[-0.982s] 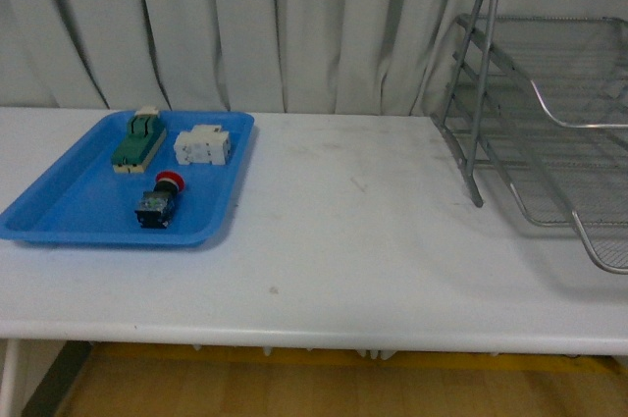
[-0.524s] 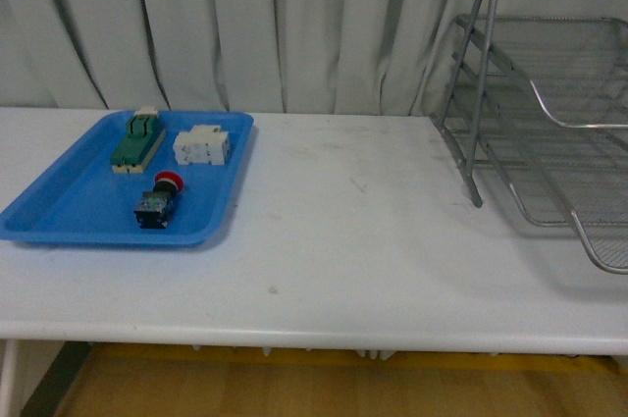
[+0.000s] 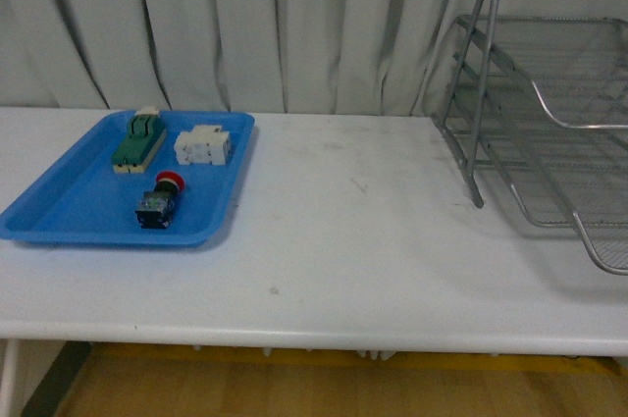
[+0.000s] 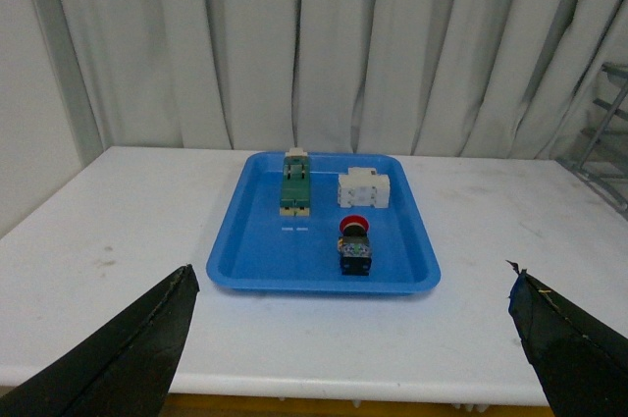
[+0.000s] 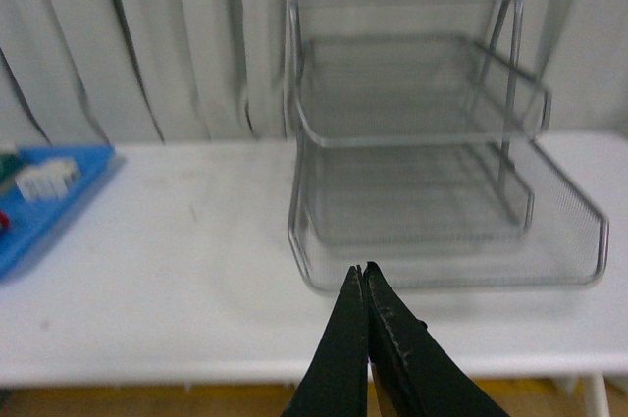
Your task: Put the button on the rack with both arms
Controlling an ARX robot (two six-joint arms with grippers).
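Three parts in blue tray (image 3: 74, 199): button (image 3: 159, 201), green block (image 3: 137, 140), white block (image 3: 202, 146).
Task item: button lies in tray's near part, red cap toward far side.
L gripper (image 4: 351, 273): jaws wide apart, holding nothing, facing tray.
R gripper (image 5: 361, 275): jaws pressed together, holding nothing, facing rack (image 3: 549, 123).
Rack pos.: 3-tier wire mesh, on white table (image 3: 373, 231), right end, well apart from tray.
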